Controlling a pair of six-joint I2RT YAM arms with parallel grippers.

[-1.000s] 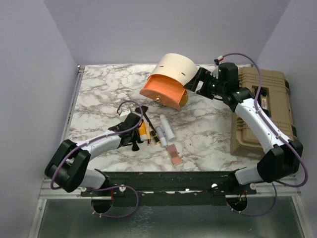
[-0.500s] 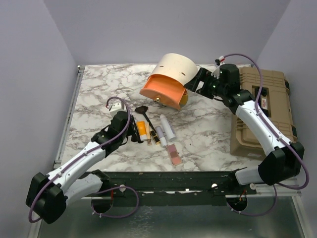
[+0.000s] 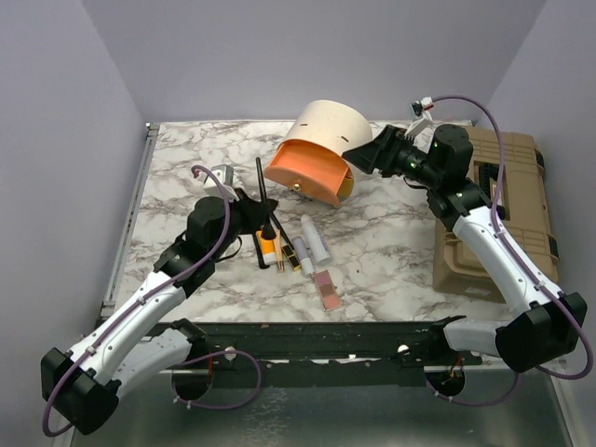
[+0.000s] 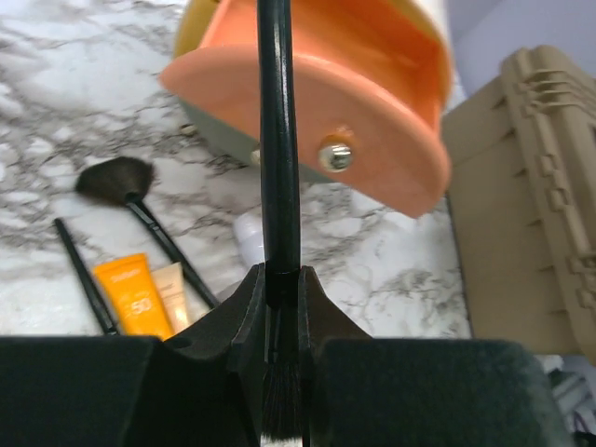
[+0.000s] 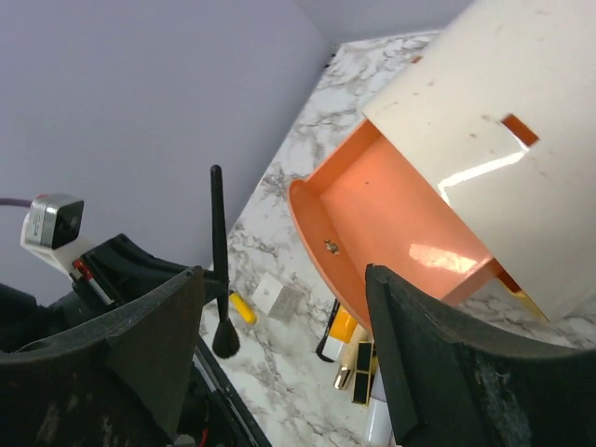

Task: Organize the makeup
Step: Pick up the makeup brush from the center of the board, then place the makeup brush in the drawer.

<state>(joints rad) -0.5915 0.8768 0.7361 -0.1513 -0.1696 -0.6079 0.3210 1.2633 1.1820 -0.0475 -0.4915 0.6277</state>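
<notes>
Left gripper (image 4: 281, 289) is clamped on a thin black brush (image 4: 277, 140). It pinches the brush just above the bristles, so the long handle stands up toward the case (image 3: 331, 126). We judge that this grip leaves the handle free to be fed into the case's open orange mouth.

Right gripper (image 5: 286, 275) sits at the case's right side with its fingers (image 5: 140, 354) apart. We think it is there to take the brush from the left gripper, though we cannot tell whether it touches the case.

The other makeup lies in a loose row on the marble table (image 3: 186, 177) between the arms: an orange tube (image 3: 268, 246), gold-black lipsticks (image 3: 296, 255), white tubes (image 3: 317, 240) and a flat pink palette (image 3: 327, 291).

The case is a smooth, glossy cream cylinder with an orange lining. The brush handle is slick and round, so we expect it could swivel in the grip.
</notes>
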